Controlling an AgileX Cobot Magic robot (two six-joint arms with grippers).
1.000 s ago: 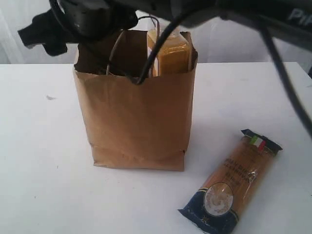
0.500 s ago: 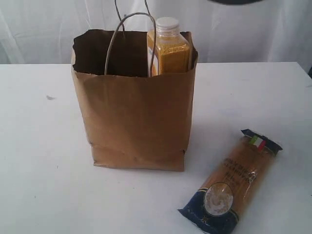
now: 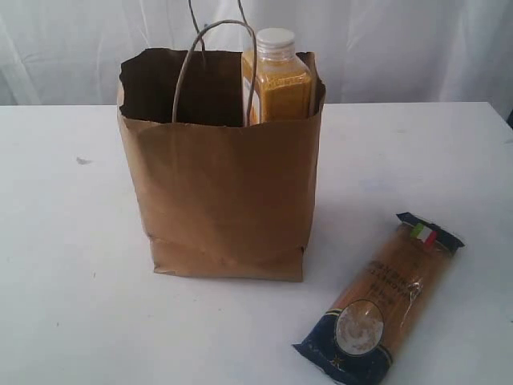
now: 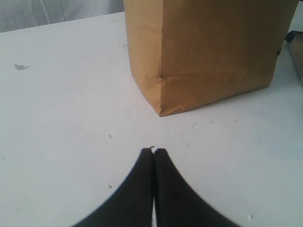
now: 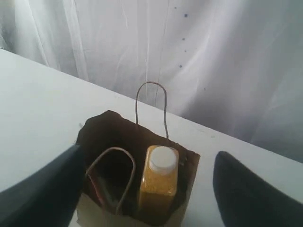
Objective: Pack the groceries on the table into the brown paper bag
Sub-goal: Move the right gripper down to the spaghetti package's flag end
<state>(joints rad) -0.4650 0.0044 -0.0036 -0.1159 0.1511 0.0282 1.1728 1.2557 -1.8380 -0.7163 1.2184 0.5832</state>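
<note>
Inside bag (image 3: pixel 220 200), juice bottle (image 3: pixel 276 80) (lower half hidden)

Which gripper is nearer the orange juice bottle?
Probably right: the right gripper hangs open above the orange juice bottle; the left gripper, shut, sits low beside the brown paper bag.

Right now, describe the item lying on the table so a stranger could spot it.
Find the brown paper bag standing on the white table, a juice bottle poking from its top. To its right in the exterior view lies the pasta packet: the only long flat thing, dark blue ends, small Italian flag.
</note>
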